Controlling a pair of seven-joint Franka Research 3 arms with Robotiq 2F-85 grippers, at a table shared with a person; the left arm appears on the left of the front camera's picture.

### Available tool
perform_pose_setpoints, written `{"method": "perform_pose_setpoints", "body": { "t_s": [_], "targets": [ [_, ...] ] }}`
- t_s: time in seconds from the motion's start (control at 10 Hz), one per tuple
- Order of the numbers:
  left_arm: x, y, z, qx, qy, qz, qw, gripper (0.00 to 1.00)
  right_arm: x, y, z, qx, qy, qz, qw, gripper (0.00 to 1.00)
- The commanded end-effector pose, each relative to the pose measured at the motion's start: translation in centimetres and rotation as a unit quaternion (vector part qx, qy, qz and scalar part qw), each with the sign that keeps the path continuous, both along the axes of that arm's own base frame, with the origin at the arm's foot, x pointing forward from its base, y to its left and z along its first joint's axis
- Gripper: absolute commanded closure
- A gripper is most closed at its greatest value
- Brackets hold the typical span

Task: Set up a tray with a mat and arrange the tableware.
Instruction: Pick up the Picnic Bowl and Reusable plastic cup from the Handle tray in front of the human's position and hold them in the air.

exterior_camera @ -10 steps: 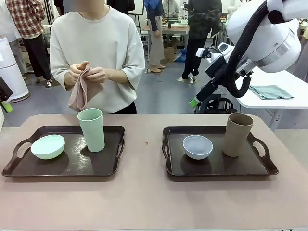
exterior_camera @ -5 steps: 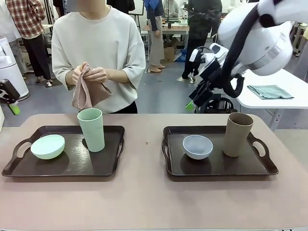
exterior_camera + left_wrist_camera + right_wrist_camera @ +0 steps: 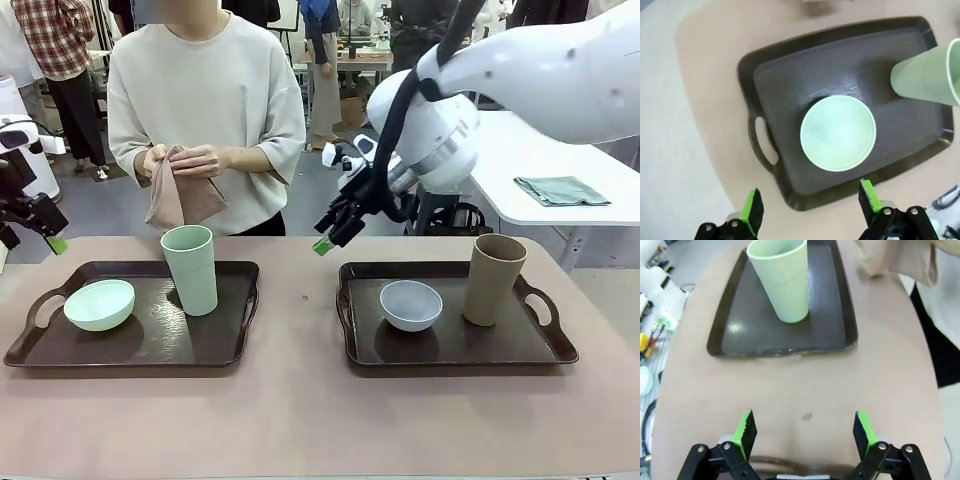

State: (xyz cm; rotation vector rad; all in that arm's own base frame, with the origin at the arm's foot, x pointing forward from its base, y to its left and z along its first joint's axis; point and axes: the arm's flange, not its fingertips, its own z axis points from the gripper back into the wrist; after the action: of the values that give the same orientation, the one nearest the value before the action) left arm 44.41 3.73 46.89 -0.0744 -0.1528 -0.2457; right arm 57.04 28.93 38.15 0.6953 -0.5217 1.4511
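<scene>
One tan table (image 3: 300,420) carries all you are working with. At its far side stands a person (image 3: 205,100), both hands gripping a pinkish cloth (image 3: 180,200) held up off the table. You have two dark trays side by side, well apart: the left tray (image 3: 130,362) and the right tray (image 3: 450,352).

On the left tray the tall green cup (image 3: 190,270) stands upright in the right half, and the green bowl (image 3: 99,304) sits by the left handle. On the right tray the tan-brown cup (image 3: 494,280) stands upright at the right end, with the white bowl (image 3: 411,305) to its left.

Your right gripper (image 3: 802,430) hangs above bare table between the trays, jaws spread wide, holding nothing. Your left gripper (image 3: 809,200) hovers over the left tray's outer end, above the green bowl, equally wide and empty.
</scene>
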Motion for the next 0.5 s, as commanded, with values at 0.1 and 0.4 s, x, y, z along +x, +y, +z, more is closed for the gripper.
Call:
{"method": "perform_pose_setpoints", "body": {
  "t_s": [0.1,0.4],
  "targets": [
    [0.9,0.5,-2.6,-0.037,0.001,-0.018,0.999,0.0,3.0,3.9,-0.2,0.02,0.029,0.042,0.999,0.0],
    [0.6,0.4,-2.7,-0.025,0.009,-0.013,1.0,0.0,2.0,4.1,-0.9,0.027,0.02,0.043,0.999,0.0]
  ]
}}
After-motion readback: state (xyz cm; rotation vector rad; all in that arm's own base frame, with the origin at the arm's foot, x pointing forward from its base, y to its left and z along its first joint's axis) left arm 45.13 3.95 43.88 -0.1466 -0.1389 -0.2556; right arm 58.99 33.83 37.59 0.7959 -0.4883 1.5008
